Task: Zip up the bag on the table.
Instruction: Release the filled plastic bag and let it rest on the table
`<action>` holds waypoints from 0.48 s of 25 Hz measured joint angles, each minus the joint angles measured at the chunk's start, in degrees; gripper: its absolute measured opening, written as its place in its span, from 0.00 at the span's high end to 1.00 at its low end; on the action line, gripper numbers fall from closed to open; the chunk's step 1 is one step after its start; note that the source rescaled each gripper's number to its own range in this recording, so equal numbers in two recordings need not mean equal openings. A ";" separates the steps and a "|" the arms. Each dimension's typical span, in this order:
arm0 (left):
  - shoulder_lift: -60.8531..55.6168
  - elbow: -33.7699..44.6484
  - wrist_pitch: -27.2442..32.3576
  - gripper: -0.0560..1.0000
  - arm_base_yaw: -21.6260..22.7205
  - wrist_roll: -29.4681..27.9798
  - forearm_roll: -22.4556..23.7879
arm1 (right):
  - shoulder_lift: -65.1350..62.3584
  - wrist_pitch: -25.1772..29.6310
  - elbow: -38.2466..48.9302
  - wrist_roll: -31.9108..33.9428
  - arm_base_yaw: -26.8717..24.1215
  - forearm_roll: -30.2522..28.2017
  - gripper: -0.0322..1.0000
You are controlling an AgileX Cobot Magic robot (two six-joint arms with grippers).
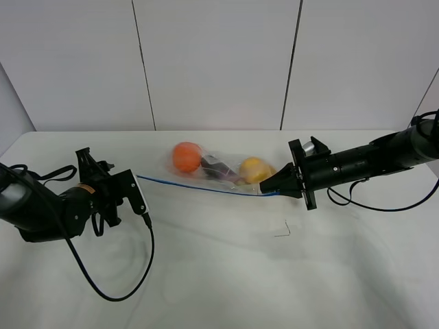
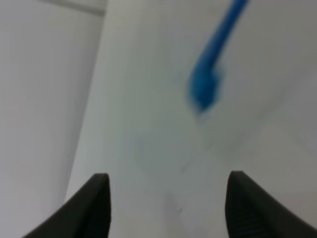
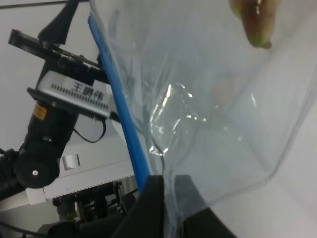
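The clear bag (image 1: 219, 168) lies mid-table (image 1: 226, 274) with an orange, a purple and a yellow fruit inside. Its blue zipper strip (image 1: 199, 186) runs along the near edge. My right gripper (image 1: 273, 188) is shut on the bag's right end by the zipper. In the right wrist view (image 3: 171, 198) the crinkly plastic (image 3: 213, 99) and blue strip (image 3: 121, 104) sit between the fingers. My left gripper (image 1: 132, 190) is open just left of the strip's free end. In the left wrist view (image 2: 169, 176) the blurred blue end (image 2: 204, 89) lies ahead of it, apart from both fingertips.
A black cable (image 1: 113, 291) loops from the left arm over the near-left tabletop. A small bent wire-like mark (image 1: 282, 229) lies in front of the right gripper. White wall panels (image 1: 219, 62) stand behind the table's far edge.
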 joint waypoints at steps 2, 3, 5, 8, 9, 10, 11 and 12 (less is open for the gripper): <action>-0.02 0.00 -0.92 0.26 1.69 -0.06 -0.12 | 0.00 0.00 0.00 0.00 -0.12 0.00 0.97; -0.02 0.00 -1.19 0.25 2.51 -0.65 -0.14 | 0.00 0.00 0.00 0.00 -0.12 0.00 0.97; -0.02 0.00 -2.05 0.25 3.84 -3.99 -0.37 | 0.00 0.03 0.00 0.00 -0.12 0.00 0.97; -0.02 0.00 -4.08 0.25 5.30 -11.95 -1.87 | 0.00 0.03 0.00 0.00 -0.12 0.00 0.97; -0.02 0.00 -5.08 0.25 5.69 -15.37 -2.76 | 0.00 0.03 0.00 0.00 -0.12 0.00 0.97; -0.02 0.00 -6.12 0.25 5.95 -19.37 -3.71 | 0.00 0.03 0.00 0.00 -0.12 -0.01 0.97; -0.02 0.00 -7.26 0.25 6.15 -22.01 -4.91 | 0.00 0.03 0.00 0.00 -0.12 -0.01 0.97; -0.02 0.00 -8.61 0.25 6.22 -24.89 -6.27 | 0.00 0.03 0.00 0.00 -0.12 -0.01 0.97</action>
